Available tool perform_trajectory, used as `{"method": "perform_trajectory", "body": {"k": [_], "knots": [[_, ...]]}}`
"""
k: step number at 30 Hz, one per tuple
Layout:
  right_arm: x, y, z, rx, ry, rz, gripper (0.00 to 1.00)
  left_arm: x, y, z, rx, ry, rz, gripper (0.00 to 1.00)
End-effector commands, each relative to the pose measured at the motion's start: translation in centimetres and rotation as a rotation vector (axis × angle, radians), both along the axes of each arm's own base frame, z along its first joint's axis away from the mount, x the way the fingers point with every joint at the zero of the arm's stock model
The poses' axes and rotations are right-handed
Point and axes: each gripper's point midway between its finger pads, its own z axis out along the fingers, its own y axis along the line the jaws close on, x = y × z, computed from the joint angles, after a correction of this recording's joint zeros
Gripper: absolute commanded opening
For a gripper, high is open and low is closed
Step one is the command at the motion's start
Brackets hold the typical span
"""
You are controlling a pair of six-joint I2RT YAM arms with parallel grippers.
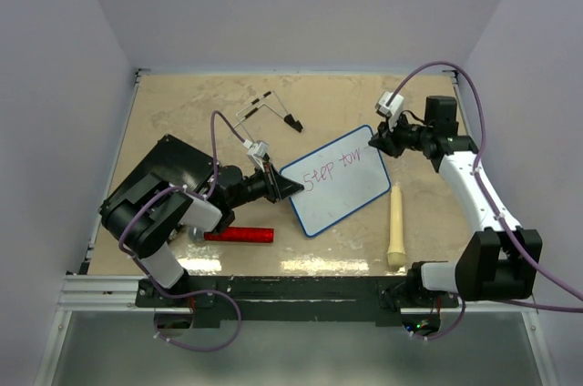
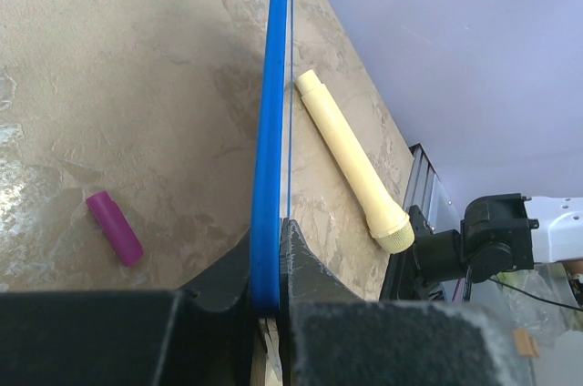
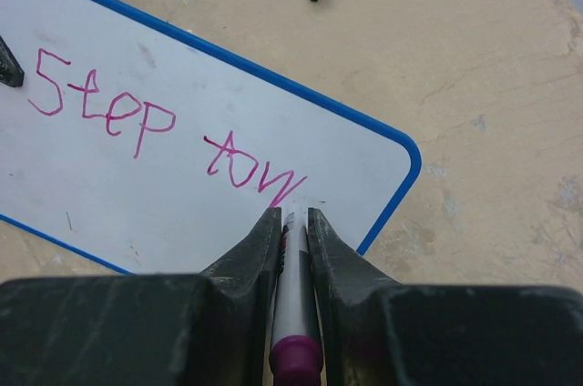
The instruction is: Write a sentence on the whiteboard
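The whiteboard is held up tilted over the middle of the table, white with a blue rim. My left gripper is shut on the board's left edge, which I see edge-on in the left wrist view. The sentence reads "Step tow" in purple-pink. My right gripper is shut on a white marker with a purple end. The marker's tip is hidden by the fingers and sits at the end of the "w", near the board's right corner.
A cream microphone-shaped object lies right of the board. A purple cap lies on the table to the left. A red stick and a black slab are near the left arm. A black wire stand is behind.
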Motion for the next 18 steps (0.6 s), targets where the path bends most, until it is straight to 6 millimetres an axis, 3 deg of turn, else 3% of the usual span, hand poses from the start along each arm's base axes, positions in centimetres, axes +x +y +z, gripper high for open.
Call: {"method": "perform_trajectory", "body": {"k": [1, 18], "knots": [[0.0, -0.1, 0.5, 0.024, -0.035, 0.033, 0.0, -0.2, -0.5, 1.4, -0.029, -0.104, -0.034, 0.0], [0.9, -1.0, -0.6, 0.078, -0.015, 0.023, 0.0, -0.3, -0.4, 1.5, -0.033, -0.105, -0.033, 0.0]]}}
